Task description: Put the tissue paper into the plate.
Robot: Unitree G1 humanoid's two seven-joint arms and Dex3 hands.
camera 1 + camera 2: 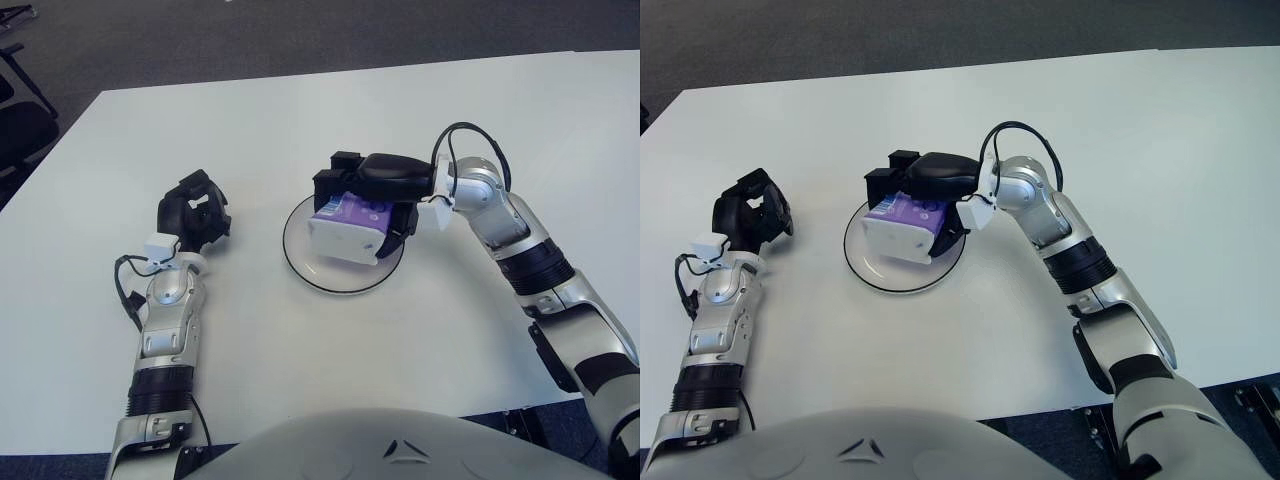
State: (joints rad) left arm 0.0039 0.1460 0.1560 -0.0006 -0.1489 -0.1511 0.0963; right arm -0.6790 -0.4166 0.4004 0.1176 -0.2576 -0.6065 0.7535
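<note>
A white and purple tissue pack [346, 225] is over the round glass plate [300, 262] near the table's middle, tilted with its white end towards me. My right hand [362, 188] reaches in from the right and is shut on the tissue pack from above, black fingers wrapping its far side. I cannot tell whether the pack touches the plate. My left hand [194, 212] shows to the left of the plate, its black fingers curled and holding nothing.
The white table [330, 110] spreads around the plate; its far edge meets dark carpet. A dark chair [20, 125] stands off the table's far left corner.
</note>
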